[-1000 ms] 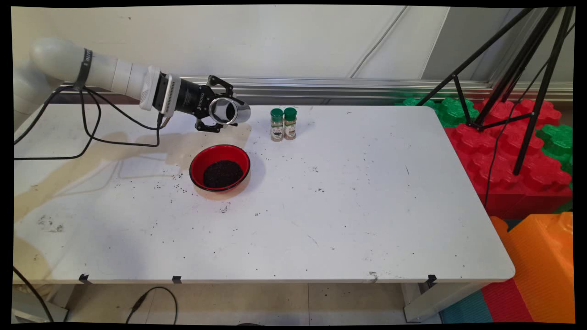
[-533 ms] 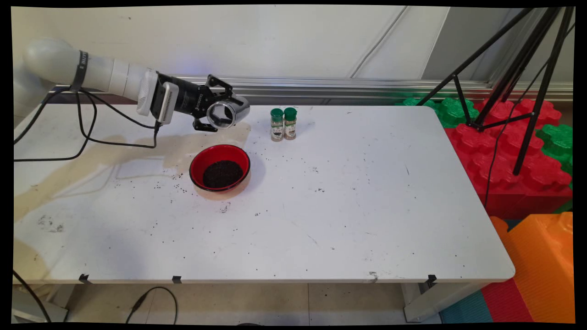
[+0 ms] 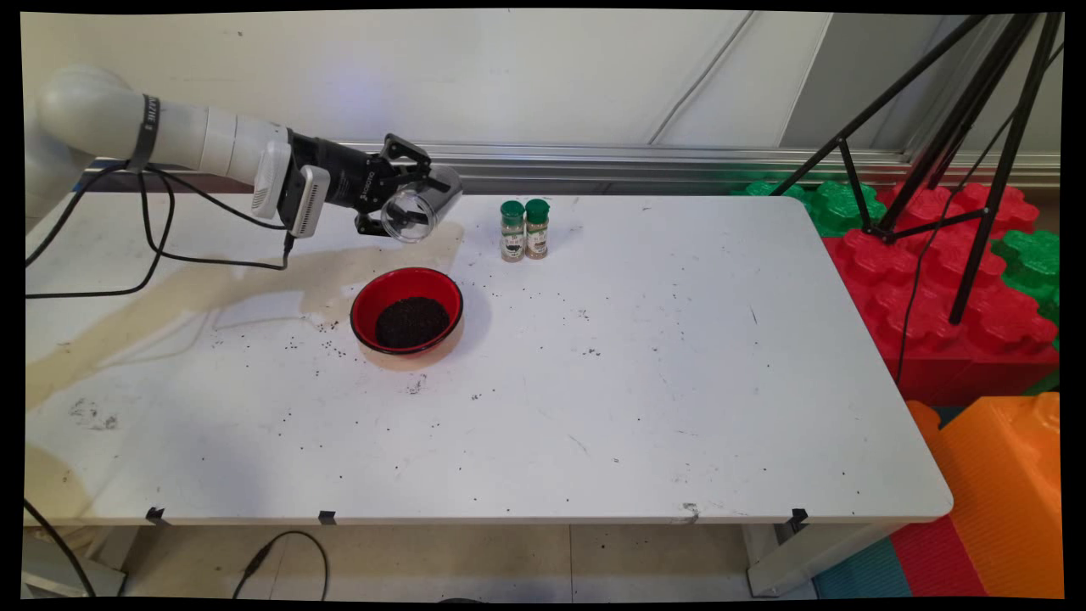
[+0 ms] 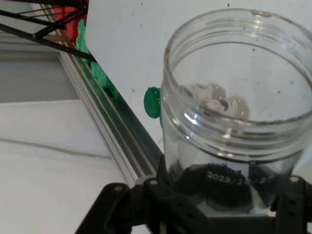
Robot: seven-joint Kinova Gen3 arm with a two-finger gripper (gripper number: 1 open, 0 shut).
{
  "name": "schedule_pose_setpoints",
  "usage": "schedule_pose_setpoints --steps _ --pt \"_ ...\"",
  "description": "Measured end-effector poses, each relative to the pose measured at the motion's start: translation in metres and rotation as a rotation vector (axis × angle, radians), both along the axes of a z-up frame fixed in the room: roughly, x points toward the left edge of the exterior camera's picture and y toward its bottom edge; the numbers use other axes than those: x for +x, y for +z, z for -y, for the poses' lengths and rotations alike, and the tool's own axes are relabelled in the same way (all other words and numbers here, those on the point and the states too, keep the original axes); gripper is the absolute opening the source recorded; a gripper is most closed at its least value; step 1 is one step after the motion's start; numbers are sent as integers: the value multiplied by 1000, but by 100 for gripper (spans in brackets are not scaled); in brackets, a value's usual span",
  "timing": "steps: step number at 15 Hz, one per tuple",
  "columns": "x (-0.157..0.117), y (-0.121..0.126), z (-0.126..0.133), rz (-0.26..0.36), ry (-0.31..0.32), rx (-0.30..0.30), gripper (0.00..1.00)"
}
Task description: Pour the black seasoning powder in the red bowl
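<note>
My gripper [image 3: 405,202] is shut on a clear, empty glass jar [image 3: 418,206], held tipped on its side above the table's back left, its open mouth facing the camera and down. In the hand view the jar [image 4: 234,122] fills the right side between my black linkage, mouth pointing away. Just below and in front of the jar stands a red bowl [image 3: 408,310] holding dark grains. Two green-capped spice bottles [image 3: 524,229] stand side by side to the right of the jar; their bodies show through the glass in the hand view.
Loose dark grains are scattered on the white table [image 3: 636,407] around the bowl. Black cables [image 3: 161,246] hang from the arm at the left. A black tripod [image 3: 976,127] stands over red and green foam blocks [image 3: 959,280] off the table's right edge.
The arm has stayed almost in place and the wrist has turned, tilting the jar so its mouth points more downward. The bowl and bottles have not moved.
</note>
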State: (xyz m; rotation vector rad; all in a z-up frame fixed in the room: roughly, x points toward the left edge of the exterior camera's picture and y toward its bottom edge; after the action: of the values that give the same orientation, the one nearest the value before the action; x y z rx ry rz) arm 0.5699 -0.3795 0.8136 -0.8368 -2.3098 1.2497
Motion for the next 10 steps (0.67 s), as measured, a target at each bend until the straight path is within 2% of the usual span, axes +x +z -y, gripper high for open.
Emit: schedule_pose_setpoints --steps 10 --pt "-8 16 -6 146 -83 -157 0"
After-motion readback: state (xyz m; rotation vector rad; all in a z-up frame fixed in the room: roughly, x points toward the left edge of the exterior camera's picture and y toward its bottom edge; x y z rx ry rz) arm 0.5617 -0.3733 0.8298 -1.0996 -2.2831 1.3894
